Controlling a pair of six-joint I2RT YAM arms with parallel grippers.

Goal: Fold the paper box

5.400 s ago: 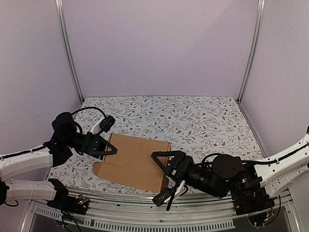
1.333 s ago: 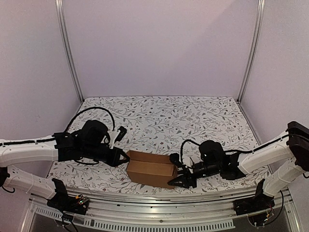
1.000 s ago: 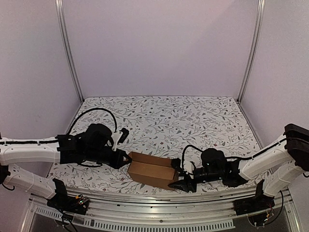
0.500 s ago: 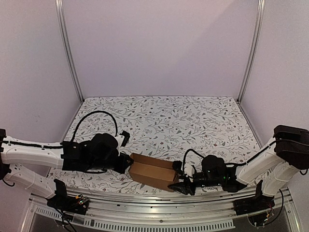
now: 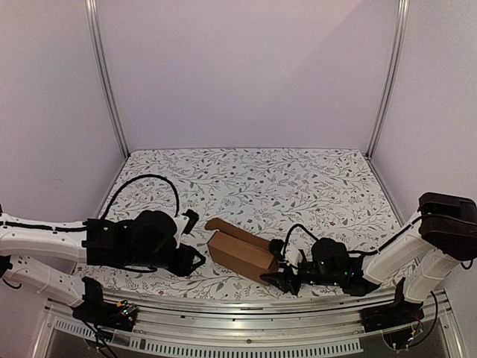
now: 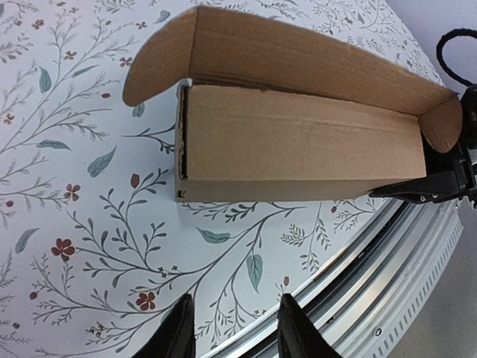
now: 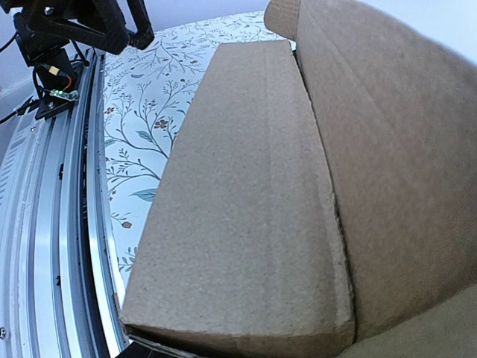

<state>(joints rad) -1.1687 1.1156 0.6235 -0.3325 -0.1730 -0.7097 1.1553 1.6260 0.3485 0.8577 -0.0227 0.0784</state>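
Observation:
The paper box (image 5: 240,253) is a brown oblong carton lying near the table's front edge, its long lid flap (image 5: 232,228) standing up along the far side. In the left wrist view the paper box (image 6: 298,145) lies across the upper half. My left gripper (image 5: 195,261) is open just left of it, not touching, and only floral cloth and the edge of the aluminium rail show between its fingers (image 6: 177,332). My right gripper (image 5: 277,280) is shut on the box's right end. The carton (image 7: 246,209) fills the right wrist view, with one dark finger (image 7: 145,349) showing under its near corner.
The floral cloth (image 5: 298,186) covers the table out to the lilac enclosure walls. An aluminium rail (image 5: 246,317) runs along the near edge, close below the box and both grippers. That rail (image 6: 387,283) lies just past my left fingertips.
My left gripper has let go of the box's left end and drawn back to the left. The lid flap has sprung up. The box has swung slightly, still held at its right end.

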